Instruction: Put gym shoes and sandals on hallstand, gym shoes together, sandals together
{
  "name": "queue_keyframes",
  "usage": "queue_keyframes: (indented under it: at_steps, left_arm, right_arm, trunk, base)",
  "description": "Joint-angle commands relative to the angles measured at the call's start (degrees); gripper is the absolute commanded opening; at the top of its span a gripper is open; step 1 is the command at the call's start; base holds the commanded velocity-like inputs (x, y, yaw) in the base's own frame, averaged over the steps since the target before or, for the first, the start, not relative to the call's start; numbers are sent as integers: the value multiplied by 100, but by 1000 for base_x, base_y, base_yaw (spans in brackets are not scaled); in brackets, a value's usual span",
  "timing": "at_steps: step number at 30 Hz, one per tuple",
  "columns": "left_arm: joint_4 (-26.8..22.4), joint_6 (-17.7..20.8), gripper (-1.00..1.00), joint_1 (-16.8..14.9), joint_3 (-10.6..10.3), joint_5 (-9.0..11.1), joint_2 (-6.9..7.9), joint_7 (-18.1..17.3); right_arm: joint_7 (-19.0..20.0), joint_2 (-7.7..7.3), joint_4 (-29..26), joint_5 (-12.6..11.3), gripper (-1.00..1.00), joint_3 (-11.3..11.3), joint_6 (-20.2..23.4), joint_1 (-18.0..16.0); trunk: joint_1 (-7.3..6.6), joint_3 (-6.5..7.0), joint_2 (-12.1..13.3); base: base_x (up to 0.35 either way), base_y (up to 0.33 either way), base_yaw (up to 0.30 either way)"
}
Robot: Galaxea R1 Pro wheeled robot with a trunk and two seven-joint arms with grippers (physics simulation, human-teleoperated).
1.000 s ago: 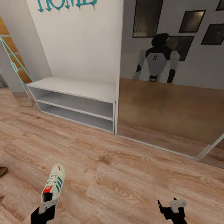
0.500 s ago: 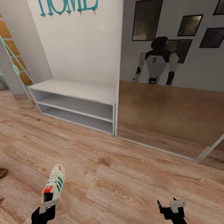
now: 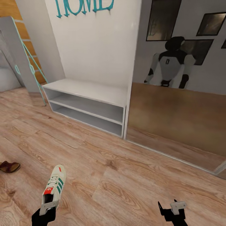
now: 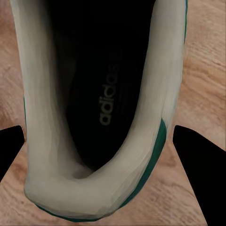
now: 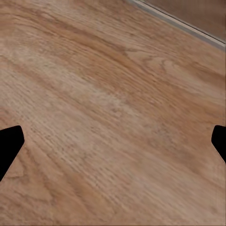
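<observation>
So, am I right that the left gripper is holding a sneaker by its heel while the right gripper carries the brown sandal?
Not quite. The left gripper does hold the sneaker by its heel, but the right gripper carries nothing: the right wrist view shows bare wooden floor between its fingers. The head view shows the brown sandal lying on the floor.

My rig's two arms end in matte black wrists, the left gripper (image 3: 47, 205) and right gripper (image 3: 177, 205) each carrying a pale grey angular finger plate, while black finger tips (image 5: 9, 143) frame each wrist view and the mirror (image 3: 175, 94) returns my white-and-black humanoid trunk with black head.
</observation>
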Motion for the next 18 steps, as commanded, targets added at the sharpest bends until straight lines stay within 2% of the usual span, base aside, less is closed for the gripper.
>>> queue_keyframes:
  at_steps: [1,18]
  left_arm:
    - [6,-24,-100,-6,31,-61,-4,5]
    - [6,-24,-100,-4,39,-52,12,5]
  right_arm:
    - [-6,-4,3,-2,100,27,-16,-2]
    - [-15,14,-5,-10,100,36,-9,-2]
  trunk:
    - [1,-4,-2]
    - [1,-4,-2]
  base:
    - [225,-140,277]
    - [261,-157,278]
